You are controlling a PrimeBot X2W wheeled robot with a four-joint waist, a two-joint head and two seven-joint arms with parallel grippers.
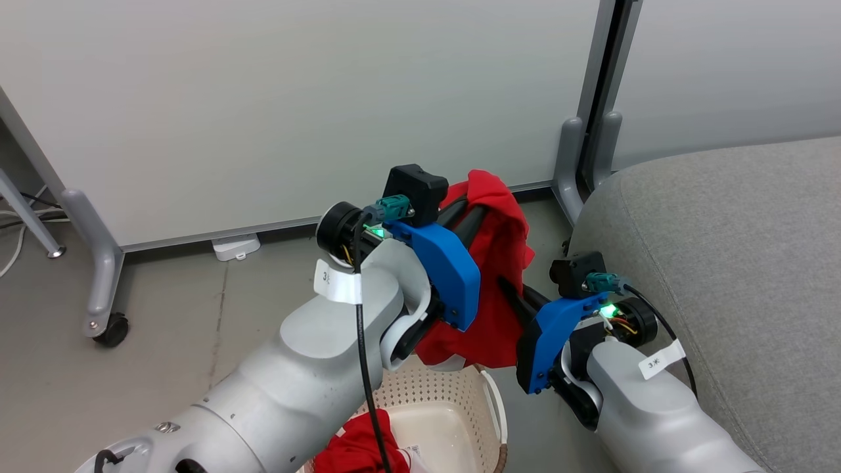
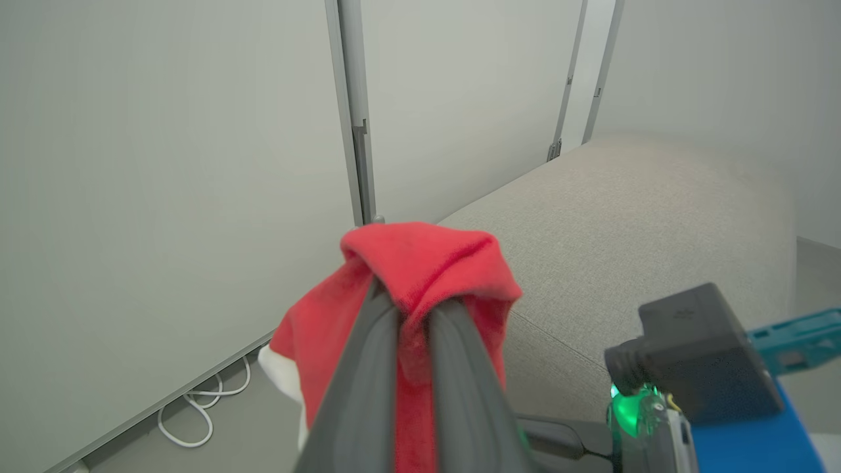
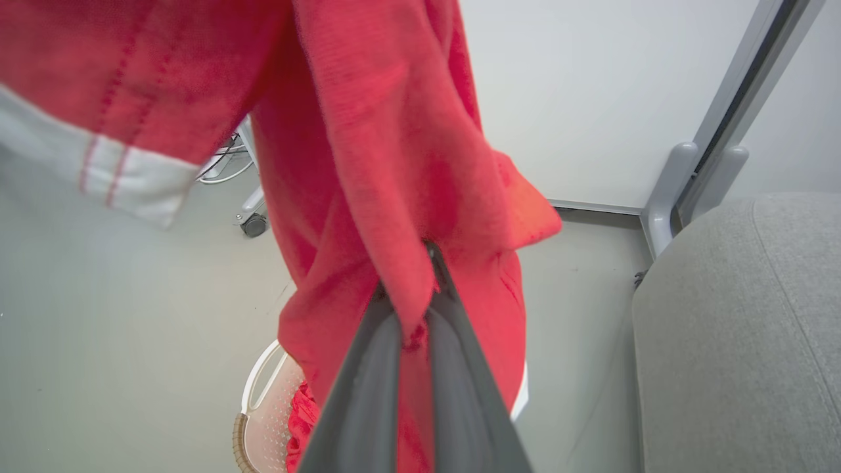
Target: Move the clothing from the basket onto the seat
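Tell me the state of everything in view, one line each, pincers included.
held garment: lifted, hanging above the basket.
left pincer: shut on the held garment's top fold.
right pincer: shut on the held garment lower down.
other garment: lying in the basket.
basket: upright on the floor.
seat: no clothing on its visible part.

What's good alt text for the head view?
The left gripper and right gripper are shut on a red garment hanging over the basket, next to the grey seat. More red clothing lies in the basket.
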